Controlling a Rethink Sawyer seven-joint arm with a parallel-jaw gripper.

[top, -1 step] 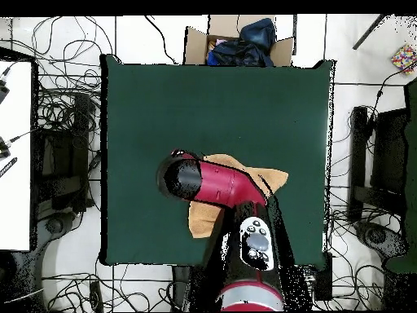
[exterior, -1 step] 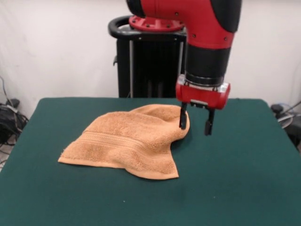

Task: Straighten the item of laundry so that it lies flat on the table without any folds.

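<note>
The item of laundry (exterior, -1 step: pixel 127 143) is an orange-tan towel lying rumpled and folded over itself on the dark green table (exterior, -1 step: pixel 235 179), with a woven stripe band across its front part. My gripper (exterior, -1 step: pixel 195 125) hangs open well above the table at the towel's right edge. One finger is in front of the towel's raised fold, the other over bare felt, and nothing is held. In the overhead view the arm covers most of the towel (top, -1 step: pixel 269 178); only its edges show beside the arm, and the gripper itself is hidden.
The robot's black pedestal (exterior, -1 step: pixel 150 61) stands behind the table's far edge. Beyond the table's top edge in the overhead view sits a cardboard box (top, -1 step: pixel 236 45) with dark cloth in it. Cables (top, -1 step: pixel 57 106) lie on the floor around the table.
</note>
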